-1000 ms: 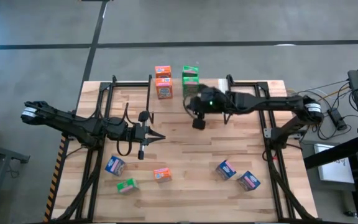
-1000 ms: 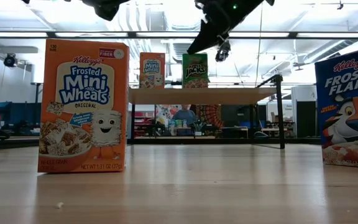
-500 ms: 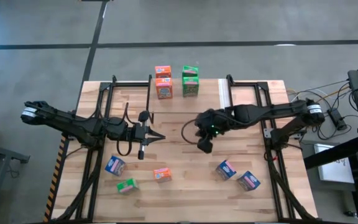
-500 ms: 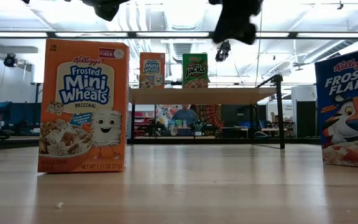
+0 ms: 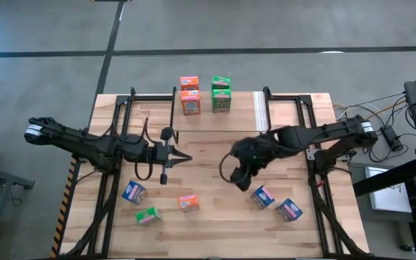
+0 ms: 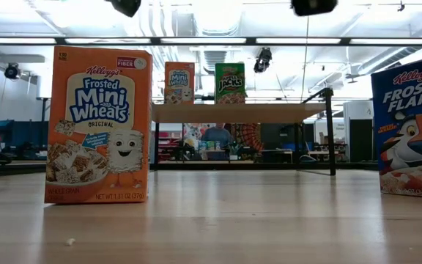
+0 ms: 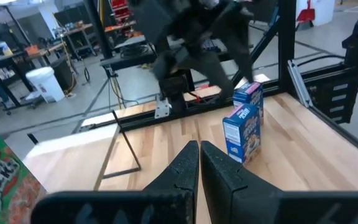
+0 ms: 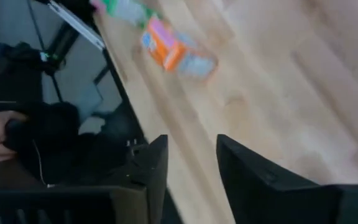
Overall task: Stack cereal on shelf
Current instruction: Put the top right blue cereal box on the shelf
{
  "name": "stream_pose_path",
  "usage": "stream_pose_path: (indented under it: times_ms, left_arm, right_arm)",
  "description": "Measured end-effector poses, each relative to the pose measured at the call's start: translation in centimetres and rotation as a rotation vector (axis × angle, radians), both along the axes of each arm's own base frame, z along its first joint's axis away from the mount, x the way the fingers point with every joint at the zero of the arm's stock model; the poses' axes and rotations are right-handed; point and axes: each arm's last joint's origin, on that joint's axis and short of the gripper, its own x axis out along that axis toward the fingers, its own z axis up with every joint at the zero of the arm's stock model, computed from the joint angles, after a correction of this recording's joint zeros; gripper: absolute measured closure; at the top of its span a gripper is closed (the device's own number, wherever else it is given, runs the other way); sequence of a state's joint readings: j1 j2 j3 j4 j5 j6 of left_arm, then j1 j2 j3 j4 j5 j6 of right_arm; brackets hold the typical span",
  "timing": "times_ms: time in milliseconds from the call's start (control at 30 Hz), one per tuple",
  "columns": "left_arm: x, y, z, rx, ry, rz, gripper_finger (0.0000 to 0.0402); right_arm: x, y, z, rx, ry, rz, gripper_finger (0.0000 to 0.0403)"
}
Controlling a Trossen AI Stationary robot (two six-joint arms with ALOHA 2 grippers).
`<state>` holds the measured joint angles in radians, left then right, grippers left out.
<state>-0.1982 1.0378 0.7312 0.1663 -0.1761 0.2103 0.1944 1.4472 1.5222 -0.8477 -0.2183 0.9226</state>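
The wooden counter [image 5: 215, 217] carries the shelf [image 5: 284, 105] along its far edge, where orange boxes [image 5: 189, 97] and green boxes [image 5: 221, 94] stand stacked. Loose cereal lies nearer: two blue boxes [image 5: 275, 203] on the right side, and a blue [image 5: 133, 192], orange [image 5: 188, 203] and green box [image 5: 147, 215] on the left. The right hand [image 5: 241, 178] hovers empty beside the right blue pair, fingers apart. The left hand [image 5: 182, 159] waits mid-counter, fingers together.

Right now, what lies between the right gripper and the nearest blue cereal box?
Nothing: in the high view only bare tabletop separates the open, empty right gripper from the blue cereal box.
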Motion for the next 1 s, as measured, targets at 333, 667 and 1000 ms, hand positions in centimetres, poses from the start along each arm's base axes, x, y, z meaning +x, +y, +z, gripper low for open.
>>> stream_pose_path:
  times_ms: [333,667,1000]
  left_arm:
    - [0.1,0.0,0.9,0.08,-0.026,-0.01,0.0402]
    - [0.1,0.0,1.0,0.169,-0.032,-0.021,0.0401]
    - [0.1,0.0,1.0,0.189,-0.032,-0.024,0.0401]
  right_arm:
    - [-3.2,3.2,-3.5,0.019,0.601,-0.178,0.0243]
    - [-2.3,4.0,-5.9,-0.029,0.747,-0.227,0.0159]
    - [-1.0,4.8,-8.5,-0.088,0.812,-0.168,0.0132]
